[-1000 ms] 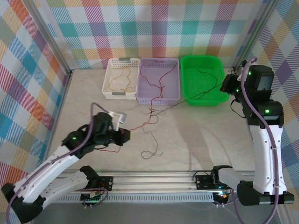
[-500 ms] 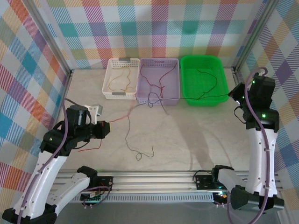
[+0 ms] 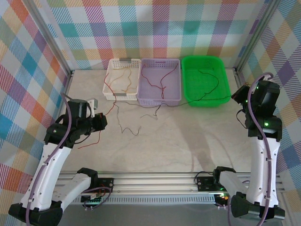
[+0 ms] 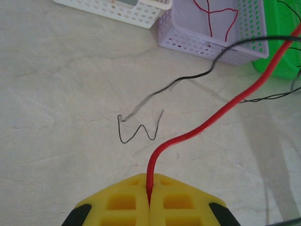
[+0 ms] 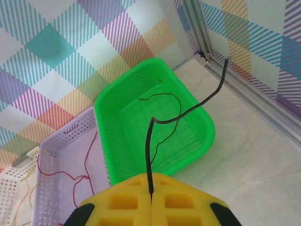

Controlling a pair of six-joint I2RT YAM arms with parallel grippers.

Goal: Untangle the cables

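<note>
Left pincer [image 4: 149, 197]: together, clamped on the red cable [image 4: 221, 115]; it sits over the left of the surface [image 3: 188, 136], well short of the baskets.
Red cable: rises from between the yellow tips and sweeps up and right toward the baskets; in the top view a red tail lies on the surface beside the left arm.
Right pincer [image 5: 151, 190]: together, clamped on a black cable [image 5: 149, 150]; it hangs by the right front corner of the green basket [image 3: 207, 101].
Black cable: runs left from the right pincer, along the fronts of the green and lilac baskets, then drops to the surface and ends in a small zigzag [image 4: 136, 136] ahead of the left pincer.
White basket [image 3: 109, 89]: holds a yellow-orange cable [image 3: 123, 80].
Lilac basket [image 3: 160, 100]: holds curling red cables [image 3: 160, 82].
Green basket: holds a thin black wire [image 3: 209, 77].
Basket row: white, lilac, green, side by side against the back wall.
</note>
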